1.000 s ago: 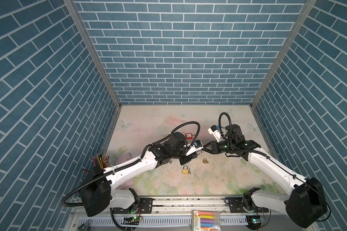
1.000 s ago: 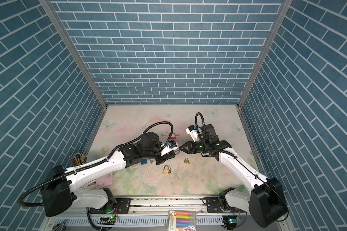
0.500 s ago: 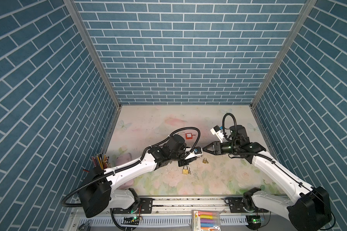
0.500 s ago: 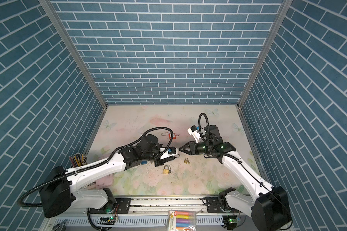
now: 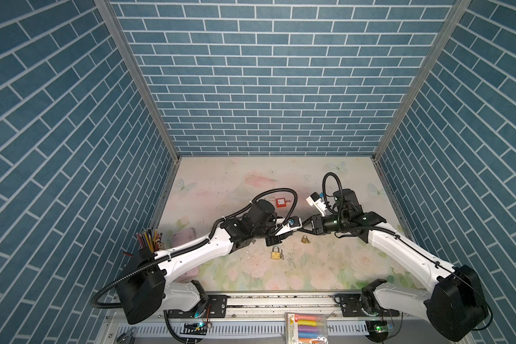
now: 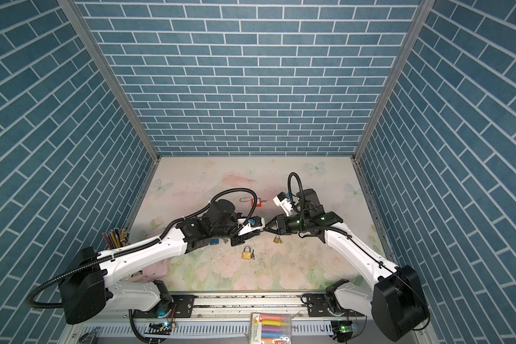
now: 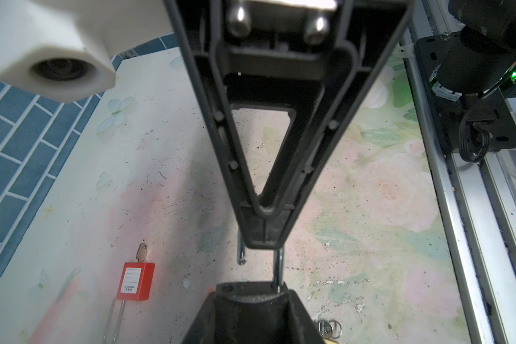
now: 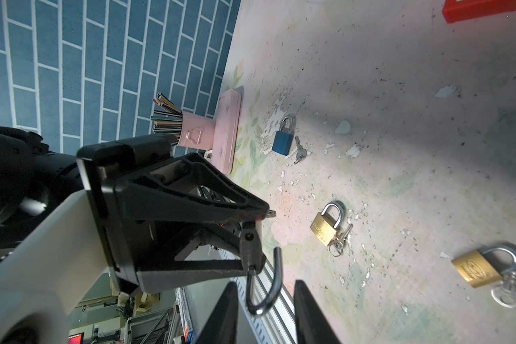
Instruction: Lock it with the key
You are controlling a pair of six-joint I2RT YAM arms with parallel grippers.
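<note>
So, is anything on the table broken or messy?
Yes. The flowery mat is chipped: white flakes and bare patches are scattered around the blue padlock and a brass padlock. Also, the dark padlock in the left tool has its shackle open.

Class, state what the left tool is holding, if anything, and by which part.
The left tool grips a dark padlock by its body, the open shackle pointing toward the right tool.
</note>
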